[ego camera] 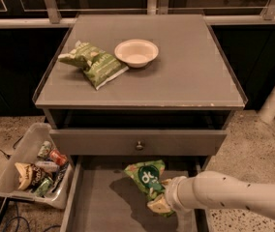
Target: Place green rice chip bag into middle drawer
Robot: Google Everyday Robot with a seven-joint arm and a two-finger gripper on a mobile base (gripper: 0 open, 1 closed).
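Note:
The green rice chip bag (146, 177) is deep green with white logo letters. It hangs tilted just above the floor of the open middle drawer (99, 202), towards the drawer's right side. My gripper (162, 203) reaches in from the right on a white arm and is shut on the bag's lower end; one of the fingers shows in front of the bag.
A paler olive-green bag (93, 63) and a white bowl (136, 52) lie on the cabinet top (186, 76). A closed drawer front with a round knob (138, 145) sits above the open drawer. A clear bin of snacks (33, 166) stands at the left on the floor.

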